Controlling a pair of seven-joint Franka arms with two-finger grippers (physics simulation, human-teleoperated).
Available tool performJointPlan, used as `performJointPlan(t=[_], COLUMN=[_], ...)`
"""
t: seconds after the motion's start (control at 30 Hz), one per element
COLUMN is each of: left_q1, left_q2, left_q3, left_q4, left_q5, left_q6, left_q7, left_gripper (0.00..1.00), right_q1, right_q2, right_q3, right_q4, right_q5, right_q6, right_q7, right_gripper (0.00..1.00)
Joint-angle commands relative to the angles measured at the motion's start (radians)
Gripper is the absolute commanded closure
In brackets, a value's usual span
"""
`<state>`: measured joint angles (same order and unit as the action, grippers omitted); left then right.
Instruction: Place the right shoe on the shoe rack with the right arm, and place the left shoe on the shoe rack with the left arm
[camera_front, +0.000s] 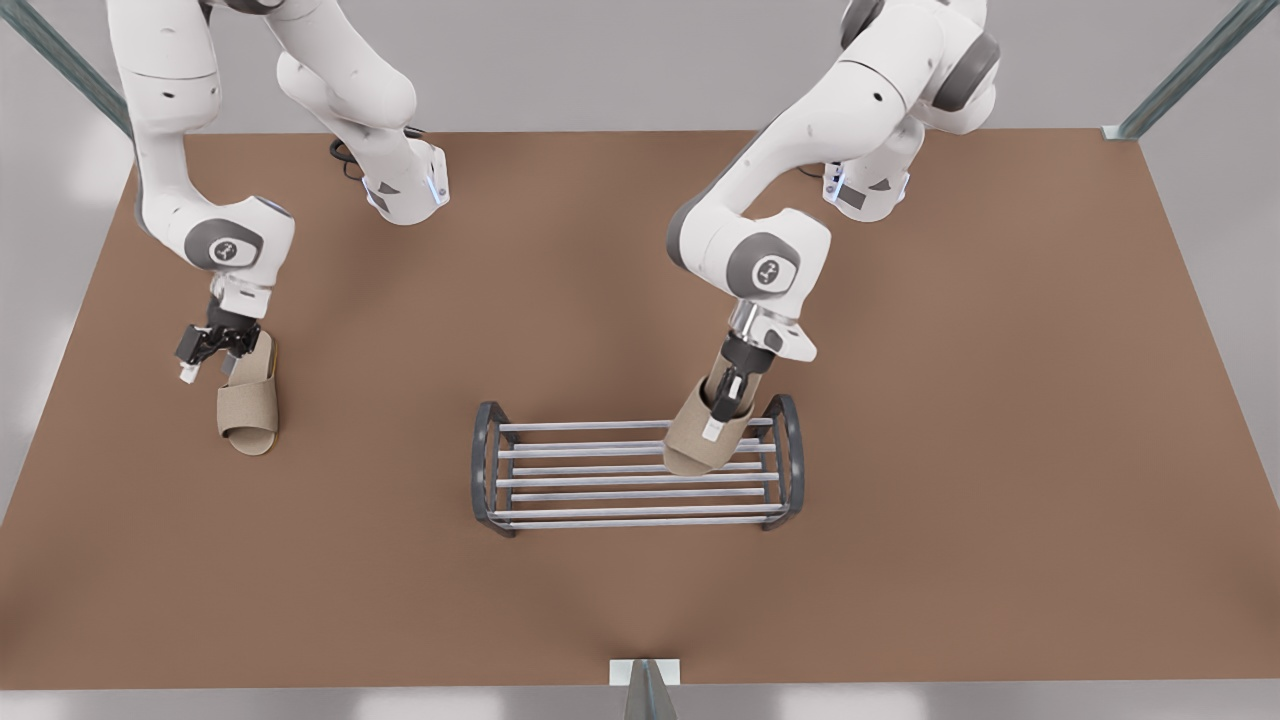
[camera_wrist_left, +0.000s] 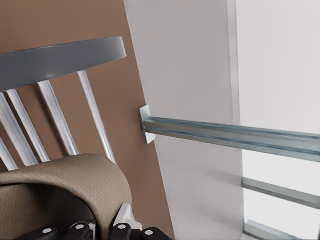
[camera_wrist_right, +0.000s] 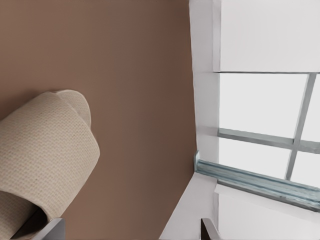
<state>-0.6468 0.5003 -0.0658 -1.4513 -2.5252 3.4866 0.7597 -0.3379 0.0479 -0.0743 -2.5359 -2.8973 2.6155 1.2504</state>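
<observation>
Left gripper (camera_front: 722, 408) jaws clamped on the left shoe (camera_front: 705, 437), tilted over the shoe rack (camera_front: 636, 474) rods near one end frame. Right gripper (camera_front: 212, 360) jaws at the right shoe (camera_front: 249, 406) heel on the desk (camera_front: 1000, 450); grip state unclear.

A: Where is the rack blocked?

B: At the front view's right end of the low rack of pale grey rods with dark arched end frames (camera_front: 637, 474). A beige fabric slide slipper (camera_front: 706, 436) sits tilted there, the left arm's black two-finger gripper (camera_front: 728, 392) clamped on it.

A: And the rest of the rods?

B: Bare, reachable from above.

A: The other side?

B: The right arm's black gripper (camera_front: 213, 353) stands at the heel of the twin beige slipper (camera_front: 249, 406), well apart from the rack, on the brown table (camera_front: 1000, 450).
</observation>
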Motion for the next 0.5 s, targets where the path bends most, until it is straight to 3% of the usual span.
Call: performJointPlan(t=[0.0,0.27,0.47], left_q1=[-0.008,-0.017,-0.024], left_q2=[0.001,0.083,0.086], left_q3=[0.003,0.037,0.037], left_q4=[0.005,0.111,0.083], left_q5=[0.022,0.023,0.029], left_q6=[-0.009,-0.009,-0.012], left_q7=[-0.096,-0.099,-0.100], left_gripper=[0.79,0.79,0.79], right_q1=[-0.023,-0.056,-0.104], right_q2=[0.001,0.015,0.116], right_q3=[-0.001,-0.001,-0.001], right_q4=[0.002,-0.012,-0.035], right_q5=[-1.051,-1.036,-0.958], right_q6=[-0.097,-0.138,-0.374], right_q7=[-0.473,-0.467,-0.514], right_gripper=[0.00,0.00,0.00])
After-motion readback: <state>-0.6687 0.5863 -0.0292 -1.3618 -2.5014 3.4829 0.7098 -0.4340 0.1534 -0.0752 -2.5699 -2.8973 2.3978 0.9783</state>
